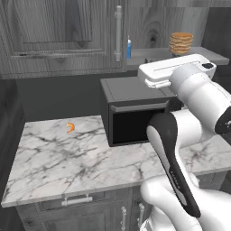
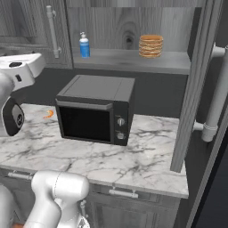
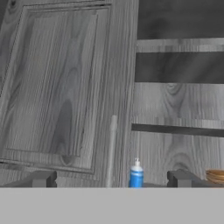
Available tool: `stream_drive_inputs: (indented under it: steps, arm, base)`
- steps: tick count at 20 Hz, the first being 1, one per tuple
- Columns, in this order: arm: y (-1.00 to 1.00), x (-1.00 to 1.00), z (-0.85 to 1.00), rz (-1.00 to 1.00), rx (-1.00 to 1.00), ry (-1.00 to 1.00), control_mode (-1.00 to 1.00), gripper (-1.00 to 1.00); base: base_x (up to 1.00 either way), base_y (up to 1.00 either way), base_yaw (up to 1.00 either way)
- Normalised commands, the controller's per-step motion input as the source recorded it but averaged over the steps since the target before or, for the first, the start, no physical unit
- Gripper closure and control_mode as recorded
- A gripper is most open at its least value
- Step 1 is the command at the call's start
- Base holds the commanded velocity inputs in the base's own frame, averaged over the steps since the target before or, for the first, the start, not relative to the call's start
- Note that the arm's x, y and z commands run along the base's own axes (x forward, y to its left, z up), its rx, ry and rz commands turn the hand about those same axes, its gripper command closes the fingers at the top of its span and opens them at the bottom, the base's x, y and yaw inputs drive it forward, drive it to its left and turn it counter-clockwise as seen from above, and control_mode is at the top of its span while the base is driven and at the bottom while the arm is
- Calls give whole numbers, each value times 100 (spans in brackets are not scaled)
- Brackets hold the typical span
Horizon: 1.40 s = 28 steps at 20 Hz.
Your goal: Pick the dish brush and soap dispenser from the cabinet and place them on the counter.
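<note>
A white marble counter (image 2: 147, 164) with grey veins runs across dark grey base drawers (image 1: 76, 200) with small silver handles. A black microwave (image 2: 95, 109) stands on the counter against the dark back wall, nearer the right end in the left base view. A small orange curled item (image 1: 70, 127) lies on the marble near the back edge, left of the microwave and apart from it.

Above hangs the dark grey wood-grain cabinet (image 1: 54, 36). Its left door is closed, with a long silver bar handle (image 1: 118, 34) along its right edge; the right door (image 2: 198, 84) is swung open and stands edge-on at the right of the right base view. Inside, a grey shelf (image 2: 133, 60) is exposed. The soap dispenser (image 2: 84, 45), a small blue bottle with a white pump top, stands upright at the shelf's left end, just beside the closed door's handle. A stack of tan round discs (image 2: 151, 46) sits further right on the same shelf, well apart from the bottle. I cannot make out the dish brush.

In the hand view the gripper (image 3: 113, 179) faces the cabinet with its two dark fingertips (image 3: 43, 178) spread wide and nothing between them. The dispenser appears low between the tips, closer to the right one, on the shelf beyond them and not touched.
</note>
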Motion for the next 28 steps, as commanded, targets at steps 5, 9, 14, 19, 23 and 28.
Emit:
stream_drive_inputs:
  steps: [5,9,14,19,23,28]
  arm:
    - [0,29,-3,0,0,-3,-100,-100]
    - [0,28,-2,0,0,-4,-100,-100]
    - [3,26,-1,0,0,-5,-100,-100]
    - [9,23,-1,0,0,-5,-100,-100]
    - [10,19,0,0,0,-2,-100,-100]
    - [7,20,0,-2,0,0,-100,-100]
  base:
    - [0,0,0]
    - [0,0,0]
    - [0,0,0]
    - [0,0,0]
    - [0,0,0]
    - [0,0,0]
